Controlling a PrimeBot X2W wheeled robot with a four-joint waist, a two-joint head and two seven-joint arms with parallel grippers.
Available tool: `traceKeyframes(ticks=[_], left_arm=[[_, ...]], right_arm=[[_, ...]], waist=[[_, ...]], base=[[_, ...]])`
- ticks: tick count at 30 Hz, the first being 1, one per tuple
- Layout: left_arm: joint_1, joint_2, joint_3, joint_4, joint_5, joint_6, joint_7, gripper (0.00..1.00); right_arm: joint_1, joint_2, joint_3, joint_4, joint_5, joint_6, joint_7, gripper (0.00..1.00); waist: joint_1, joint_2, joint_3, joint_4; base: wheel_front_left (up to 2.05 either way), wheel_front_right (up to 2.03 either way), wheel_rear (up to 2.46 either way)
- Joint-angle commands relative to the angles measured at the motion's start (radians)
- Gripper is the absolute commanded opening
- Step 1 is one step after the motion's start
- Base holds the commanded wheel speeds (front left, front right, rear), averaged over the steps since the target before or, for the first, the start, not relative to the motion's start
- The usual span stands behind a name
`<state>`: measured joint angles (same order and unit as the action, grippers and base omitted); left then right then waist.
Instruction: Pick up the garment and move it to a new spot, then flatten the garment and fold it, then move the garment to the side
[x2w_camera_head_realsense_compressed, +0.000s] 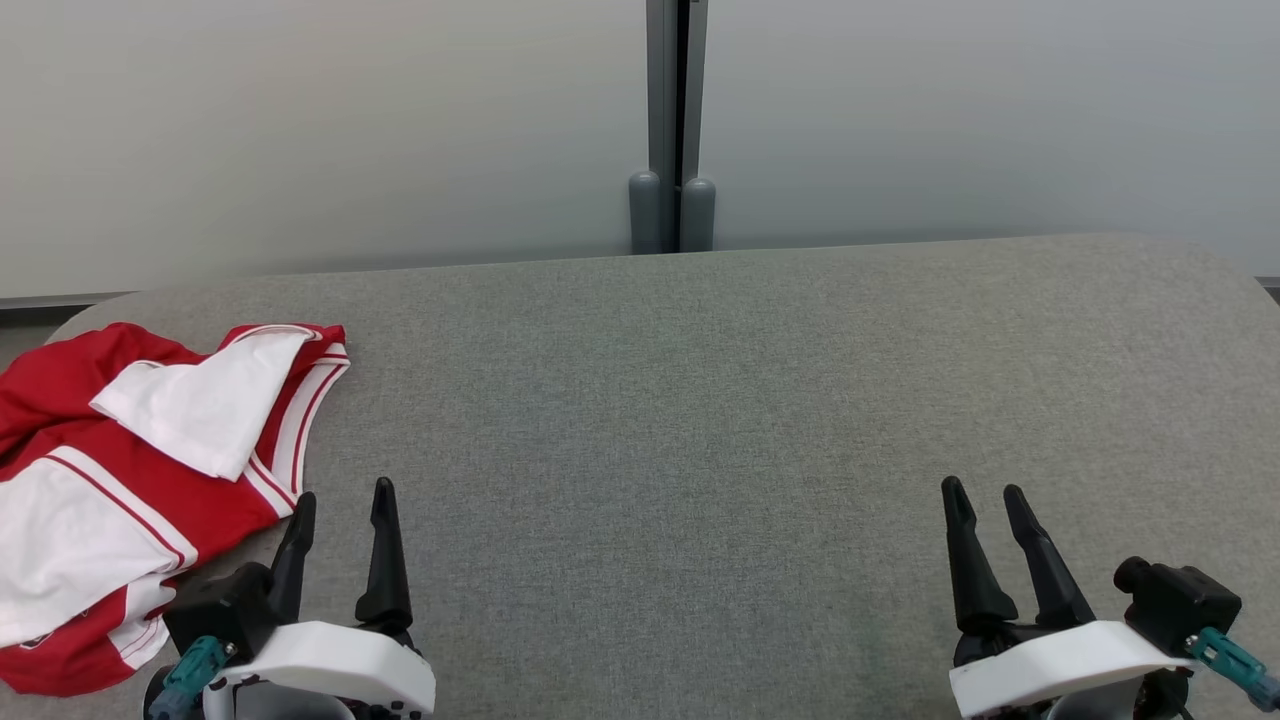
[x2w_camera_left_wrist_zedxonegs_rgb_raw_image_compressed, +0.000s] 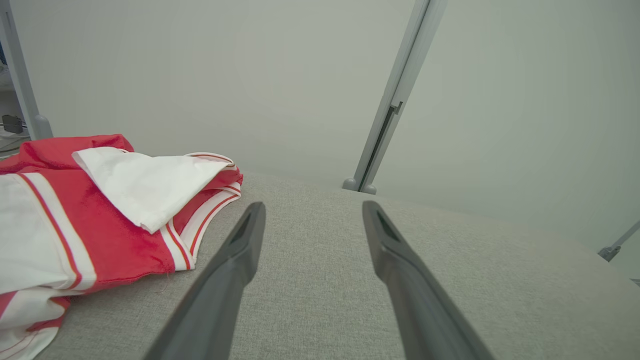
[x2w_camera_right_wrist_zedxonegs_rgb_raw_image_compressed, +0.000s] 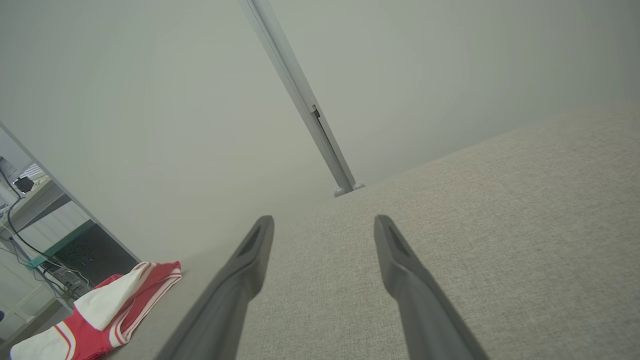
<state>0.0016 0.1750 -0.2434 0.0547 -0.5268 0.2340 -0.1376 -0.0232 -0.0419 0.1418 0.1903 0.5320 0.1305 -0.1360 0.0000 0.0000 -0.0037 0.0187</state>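
Over the grey table (x2w_camera_head_realsense_compressed: 650, 400), left end effector (x2w_camera_head_realsense_compressed: 344, 492) and right end effector (x2w_camera_head_realsense_compressed: 981, 487) gape empty (garment (x2w_camera_head_realsense_compressed: 130, 480) untouched).

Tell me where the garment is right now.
In the head view the red and white garment lies crumpled at the left edge of the table, just beside the open left gripper.

Soft red-and-white cloth garment (x2w_camera_head_realsense_compressed: 130, 470) on matt, coarse-woven grey fabric tabletop (x2w_camera_head_realsense_compressed: 700, 420).
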Motion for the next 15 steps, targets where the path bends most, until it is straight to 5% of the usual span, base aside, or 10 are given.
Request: traceKeyframes(ticks=[1,15], left_arm=[[0.002,0.009,-0.005,-0.013,0.028,0.011,-0.011,1.0],[0.022,0.002,-0.006,0.002,0.139,-0.005,-0.043,1.0]], right_arm=[[-0.001,-0.007,0.007,-0.005,-0.035,0.0,-0.013,1.0],[0.007,-0.007,0.019,0.004,-0.157,0.0,-0.046,1.0]], waist=[[0.0,0.0,-0.001,0.001],[0.0,0.0,-0.002,0.006]], base=[[0.0,0.0,0.0],[0.0,0.0,0.0]])
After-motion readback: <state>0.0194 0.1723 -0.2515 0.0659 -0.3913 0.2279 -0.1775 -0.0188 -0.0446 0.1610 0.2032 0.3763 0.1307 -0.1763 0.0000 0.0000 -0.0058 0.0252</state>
